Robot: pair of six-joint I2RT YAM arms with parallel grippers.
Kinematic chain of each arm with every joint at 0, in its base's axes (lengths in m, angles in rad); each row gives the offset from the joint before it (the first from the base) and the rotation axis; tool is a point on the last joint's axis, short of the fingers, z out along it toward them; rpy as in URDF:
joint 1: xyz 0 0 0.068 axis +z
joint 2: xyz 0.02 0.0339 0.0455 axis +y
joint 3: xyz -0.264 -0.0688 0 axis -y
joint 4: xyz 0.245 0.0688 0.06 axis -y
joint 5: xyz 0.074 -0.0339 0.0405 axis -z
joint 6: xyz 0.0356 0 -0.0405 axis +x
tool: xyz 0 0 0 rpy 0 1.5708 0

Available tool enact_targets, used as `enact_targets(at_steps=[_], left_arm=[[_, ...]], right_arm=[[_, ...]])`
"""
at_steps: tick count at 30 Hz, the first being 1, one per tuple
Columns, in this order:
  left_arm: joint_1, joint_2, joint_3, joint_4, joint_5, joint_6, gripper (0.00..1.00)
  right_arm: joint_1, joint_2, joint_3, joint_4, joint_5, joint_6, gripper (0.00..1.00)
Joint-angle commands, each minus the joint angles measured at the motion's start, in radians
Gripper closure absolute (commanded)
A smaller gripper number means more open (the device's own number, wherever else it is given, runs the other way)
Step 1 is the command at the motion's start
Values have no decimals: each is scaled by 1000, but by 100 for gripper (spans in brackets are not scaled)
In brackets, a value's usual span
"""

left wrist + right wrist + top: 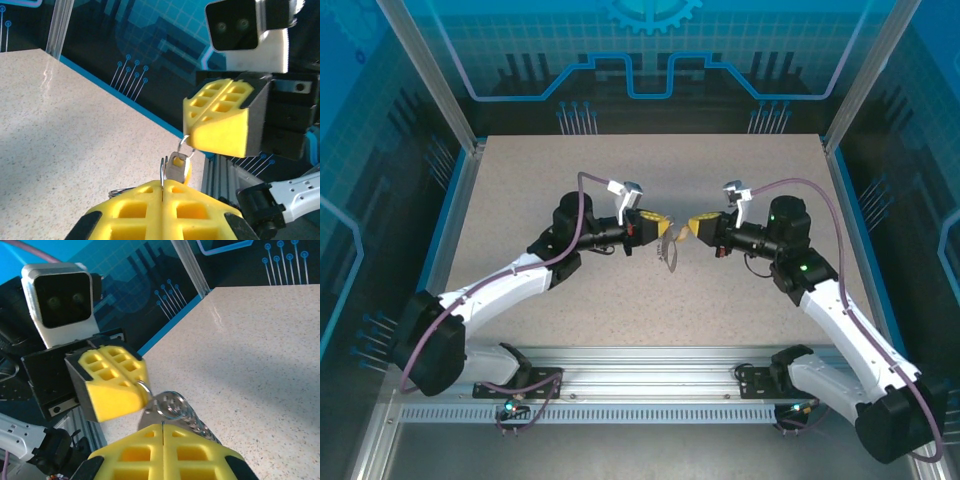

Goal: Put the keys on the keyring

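Note:
My two grippers meet tip to tip above the table's middle. The left gripper (661,228) (162,188) is shut, and the edge of the keyring's (163,171) silvery split ring stands pinched in its slit. The keyring's (176,404) chain trails off to the right of the ring, and part of the keyring (668,256) dangles between the arms. The right gripper (693,231) (163,426) is shut with the small key (148,415) rising from its tips. In the left wrist view the key (176,167) stands beside the split ring. A little wire loop runs through the key's hole.
The speckled tabletop (640,310) lies open below and around both arms. Aluminium posts and blue panels wall it in on the left, right and back. A metal rail (640,365) with the arm bases runs along the near edge.

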Motion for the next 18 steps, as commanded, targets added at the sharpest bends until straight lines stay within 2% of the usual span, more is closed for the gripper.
enact_targets(at_steps=[1,9,18], left_arm=[[-16,-10,50,-70,-52,99,100],[-48,-18,86,-173,-112,198,100],[-59,-13,95,-185,-118,216,100]], right_arm=[[28,-18,40,5,23,-23,100],[62,11,54,21,36,-24,100],[84,38,65,18,55,-29,100]])
